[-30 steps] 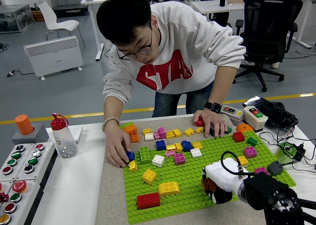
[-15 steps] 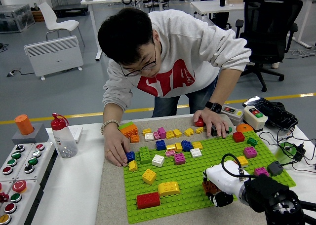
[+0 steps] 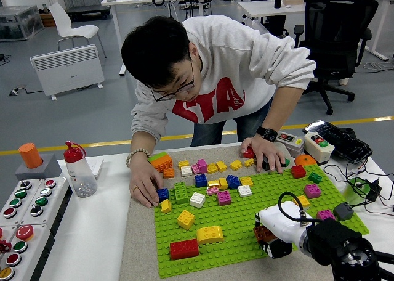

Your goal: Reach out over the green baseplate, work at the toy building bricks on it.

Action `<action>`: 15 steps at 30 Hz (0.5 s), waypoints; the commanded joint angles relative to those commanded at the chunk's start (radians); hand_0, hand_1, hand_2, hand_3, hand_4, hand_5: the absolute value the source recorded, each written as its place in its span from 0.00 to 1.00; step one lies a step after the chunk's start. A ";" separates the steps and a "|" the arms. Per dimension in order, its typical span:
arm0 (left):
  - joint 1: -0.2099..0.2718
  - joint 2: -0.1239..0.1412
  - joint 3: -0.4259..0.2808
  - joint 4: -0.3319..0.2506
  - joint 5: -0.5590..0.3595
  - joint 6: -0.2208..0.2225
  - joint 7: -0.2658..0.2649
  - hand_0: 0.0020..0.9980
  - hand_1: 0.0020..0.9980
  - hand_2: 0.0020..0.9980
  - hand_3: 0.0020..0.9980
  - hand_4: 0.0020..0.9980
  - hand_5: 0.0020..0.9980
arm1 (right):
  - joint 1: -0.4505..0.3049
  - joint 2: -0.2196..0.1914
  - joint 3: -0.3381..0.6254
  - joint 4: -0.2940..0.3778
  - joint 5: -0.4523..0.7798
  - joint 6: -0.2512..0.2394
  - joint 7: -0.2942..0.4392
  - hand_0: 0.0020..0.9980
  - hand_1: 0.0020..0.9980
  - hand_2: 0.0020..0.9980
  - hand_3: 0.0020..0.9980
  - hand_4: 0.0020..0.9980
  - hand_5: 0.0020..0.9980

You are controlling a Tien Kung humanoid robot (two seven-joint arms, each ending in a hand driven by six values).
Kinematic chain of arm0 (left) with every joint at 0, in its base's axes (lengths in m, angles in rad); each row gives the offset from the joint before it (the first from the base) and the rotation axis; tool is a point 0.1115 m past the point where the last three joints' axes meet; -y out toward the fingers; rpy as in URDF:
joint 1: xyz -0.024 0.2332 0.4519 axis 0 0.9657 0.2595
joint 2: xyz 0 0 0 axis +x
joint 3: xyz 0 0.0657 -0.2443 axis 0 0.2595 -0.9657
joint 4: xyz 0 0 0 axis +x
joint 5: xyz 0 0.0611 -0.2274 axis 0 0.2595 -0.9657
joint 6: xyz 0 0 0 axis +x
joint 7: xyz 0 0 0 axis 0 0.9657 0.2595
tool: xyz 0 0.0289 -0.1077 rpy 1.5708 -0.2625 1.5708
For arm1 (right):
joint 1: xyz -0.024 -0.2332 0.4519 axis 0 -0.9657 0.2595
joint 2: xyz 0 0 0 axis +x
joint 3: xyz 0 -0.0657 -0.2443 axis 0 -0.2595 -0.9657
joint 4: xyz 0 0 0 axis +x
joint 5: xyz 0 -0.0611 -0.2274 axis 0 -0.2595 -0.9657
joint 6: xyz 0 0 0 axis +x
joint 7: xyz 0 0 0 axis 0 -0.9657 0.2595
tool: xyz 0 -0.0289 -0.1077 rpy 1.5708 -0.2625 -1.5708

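The green baseplate point(image 3: 237, 225) lies on a grey mat and carries several loose bricks. My right hand point(image 3: 268, 236) reaches in from the lower right, its fingers curled on a dark red-brown brick point(image 3: 263, 233) near the plate's front right. A long yellow brick point(image 3: 210, 235), a red brick point(image 3: 184, 249) and a yellow square brick point(image 3: 186, 219) sit to its left. The person leaning over the far side presses a hand point(image 3: 145, 188) on a blue brick point(image 3: 162, 194) at the plate's left edge. Their other hand point(image 3: 261, 153) rests at the back right. My left arm is out of view.
A button panel point(image 3: 24, 216) and a clear bottle with a red cap point(image 3: 77, 170) stand at the left. Control boxes point(image 3: 317, 146), an orange object point(image 3: 304, 160) and cables point(image 3: 363, 188) crowd the right side beyond the plate.
My right hand with the brick has sunk slightly and shifted a little right. The person has leaned lower and rightward; their hands stay in place.
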 joint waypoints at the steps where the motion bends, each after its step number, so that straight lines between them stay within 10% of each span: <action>1: 0.000 0.000 0.000 0.000 0.000 0.000 0.000 0.65 0.69 0.67 0.56 0.28 1.00 | 0.000 0.001 0.000 0.000 -0.001 -0.002 0.000 0.62 0.71 0.76 0.52 0.50 0.24; 15: 0.000 0.000 0.002 0.000 0.000 0.000 0.000 0.65 0.69 0.67 0.56 0.28 1.00 | 0.004 0.011 0.012 -0.012 -0.002 -0.019 0.000 0.62 0.71 0.76 0.52 0.51 0.24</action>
